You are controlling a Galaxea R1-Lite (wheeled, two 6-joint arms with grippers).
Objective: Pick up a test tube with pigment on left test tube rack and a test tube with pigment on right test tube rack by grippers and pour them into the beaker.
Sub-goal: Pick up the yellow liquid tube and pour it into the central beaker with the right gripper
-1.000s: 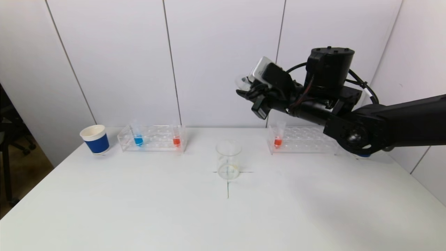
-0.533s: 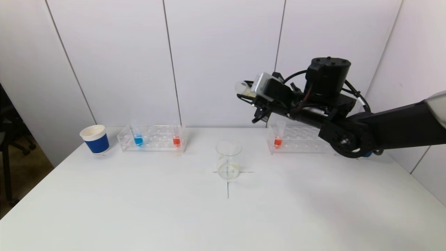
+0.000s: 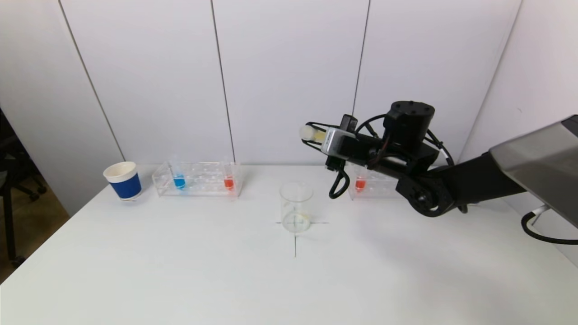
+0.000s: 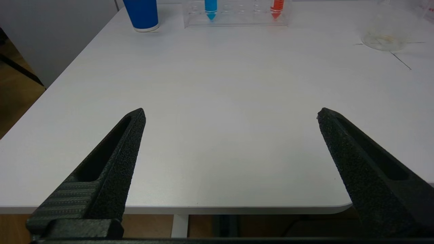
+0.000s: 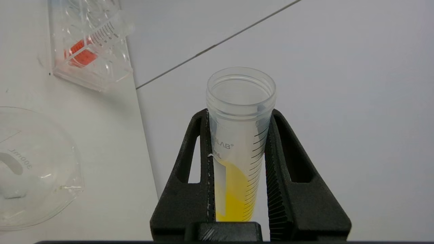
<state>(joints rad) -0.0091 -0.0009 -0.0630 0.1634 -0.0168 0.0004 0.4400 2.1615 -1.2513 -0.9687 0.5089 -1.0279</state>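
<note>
My right gripper (image 3: 312, 132) is shut on a clear test tube (image 3: 309, 132) with yellow pigment (image 5: 234, 193). The tube lies nearly level in the air, its open mouth pointing left, above and slightly right of the glass beaker (image 3: 296, 206). In the right wrist view the black fingers (image 5: 203, 142) clamp the tube (image 5: 239, 135) on both sides. The left rack (image 3: 198, 179) holds a blue tube (image 3: 179, 180) and a red tube (image 3: 228, 181). The right rack (image 3: 388, 181) holds a red tube (image 3: 360, 183). My left gripper (image 4: 231, 113) stands open and empty over the table's near edge.
A blue paper cup (image 3: 123, 179) stands left of the left rack. A black cross is marked on the white table (image 3: 180, 271) under the beaker. The wall stands right behind both racks.
My right arm has come down. The yellow tube has dropped lower and tipped closer to level. The left gripper stays as it was.
</note>
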